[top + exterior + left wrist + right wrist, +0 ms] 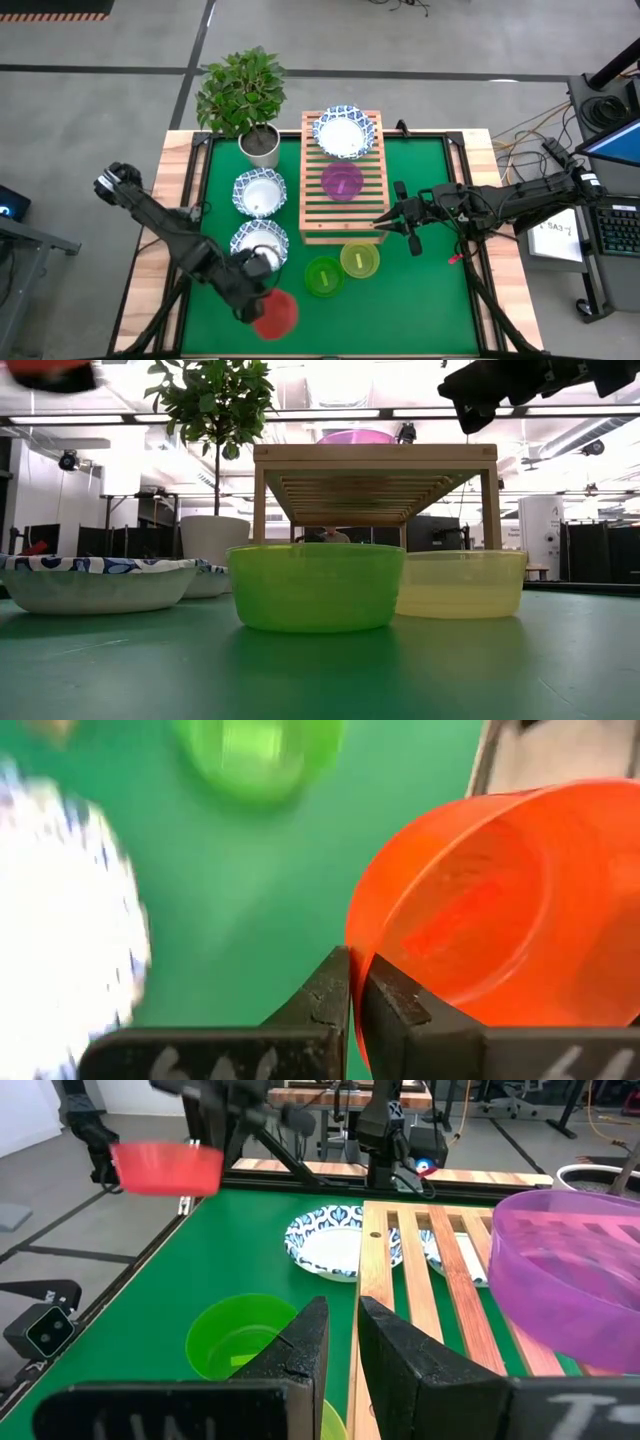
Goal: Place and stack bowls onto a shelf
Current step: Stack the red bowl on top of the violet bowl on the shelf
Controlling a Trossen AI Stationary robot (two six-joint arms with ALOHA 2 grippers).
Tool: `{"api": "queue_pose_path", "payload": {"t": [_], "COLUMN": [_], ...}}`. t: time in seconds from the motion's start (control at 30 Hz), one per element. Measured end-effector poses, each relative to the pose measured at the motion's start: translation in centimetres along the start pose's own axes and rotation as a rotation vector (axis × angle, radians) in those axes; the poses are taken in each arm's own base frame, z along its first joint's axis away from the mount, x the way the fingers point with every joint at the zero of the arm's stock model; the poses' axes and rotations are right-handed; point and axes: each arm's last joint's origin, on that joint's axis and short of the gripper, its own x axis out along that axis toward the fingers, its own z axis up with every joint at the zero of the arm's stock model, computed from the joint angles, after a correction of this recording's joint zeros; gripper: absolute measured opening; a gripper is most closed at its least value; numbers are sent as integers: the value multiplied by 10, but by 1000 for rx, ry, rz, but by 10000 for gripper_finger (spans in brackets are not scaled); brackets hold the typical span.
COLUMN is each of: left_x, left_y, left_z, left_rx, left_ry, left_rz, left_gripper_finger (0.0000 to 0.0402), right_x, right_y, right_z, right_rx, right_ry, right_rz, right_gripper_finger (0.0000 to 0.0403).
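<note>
My left gripper (260,298) holds the red bowl (277,316) in the air over the mat's near left part; the bowl also shows in the right wrist view (165,1168). My right gripper (385,220) hovers by the shelf's (343,215) near right corner, open by a narrow gap (342,1318), touching nothing. The purple bowl (343,181) and one white blue-rimmed bowl (345,132) stand on the slats. Two more white bowls (260,192) (260,243) rest on the mat left of the shelf. The green bowl (323,276) and yellow bowl (360,260) sit in front of it. My left gripper is shut on the red bowl's rim (356,952), the wall pinched with one finger (400,1005) inside the bowl and the other outside. The bowl is lifted clear of the mat and hangs beside the fingers, its open side roughly upward.
A potted plant in a white pot (260,145) stands at the mat's far left corner. The green mat (430,290) is framed by a wooden table edge (170,200). Bare mat lies right of the shelf and along the near edge.
</note>
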Motion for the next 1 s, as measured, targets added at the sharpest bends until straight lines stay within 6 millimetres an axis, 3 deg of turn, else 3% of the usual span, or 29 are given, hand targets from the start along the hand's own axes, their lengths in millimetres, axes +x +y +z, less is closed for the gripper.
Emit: {"api": "queue_pose_path", "payload": {"t": [0.23, 0.4, 0.53, 0.83, 1.0], "left_x": [-29, -54, -76, -93, -89], "left_y": [3, 22, 44, 106, 121], "left_z": [66, 112, 145, 189, 205], "left_rx": [168, 233, 186, 3, -39], "left_ry": [-234, -327, -426, -533, -581], "left_rz": [67, 174, 283, 489, 511], "left_gripper_finger": [0, 0, 0, 0, 0], "right_x": [0, 0, 0, 0, 0], "right_y": [0, 0, 0, 0, 0], "right_z": [0, 0, 0, 0, 0], "right_rx": [-11, -8, -8, -14, -18], "right_ry": [1, 1, 0, 0, 1], "right_rz": [0, 0, 0, 0, 0], "right_gripper_finger": [47, 47, 47, 47, 47]}}
